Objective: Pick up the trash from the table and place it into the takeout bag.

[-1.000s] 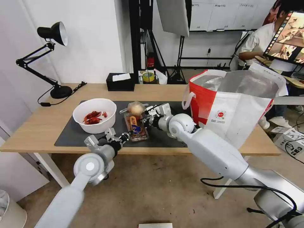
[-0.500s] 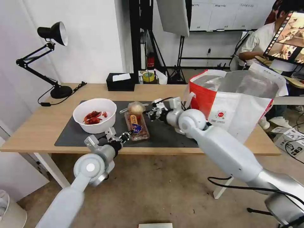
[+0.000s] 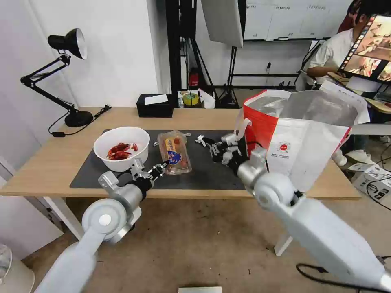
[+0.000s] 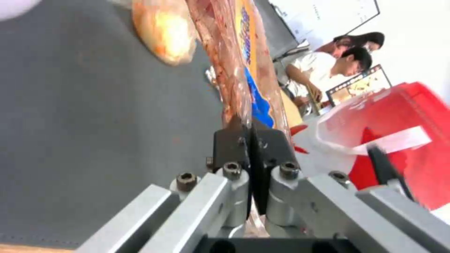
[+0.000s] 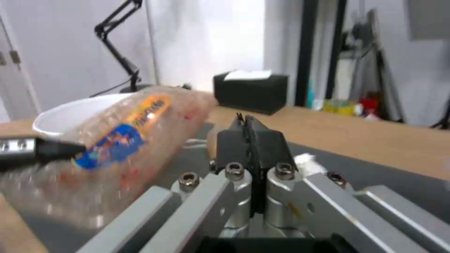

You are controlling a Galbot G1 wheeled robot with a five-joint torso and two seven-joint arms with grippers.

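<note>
while our left pincer pinches the near edge of the clamshell tray, its jaws pressed together on the thin plastic, the tray is tipped up off the dark mat with its far end raised. we judge the step in hand to be lifting this tray toward the takeout bag, so the lift should stay slow and level: a grip on 1 thin lip lets the tray swing or slip out. our right pincer hangs over the mat between the tray and the bag, jaws shut on nothing.

the left wrist view shows what the head view cannot: the black pads biting the tray's rim, and the yellowish lump lying on the mat beyond it, hidden behind the tray from above. the right wrist view shows a bit of white tissue on the mat past its closed tips. the head view alone gives the layout: the white bowl of red shells left of the tray, the bag standing open at the worktop's right end.
</note>
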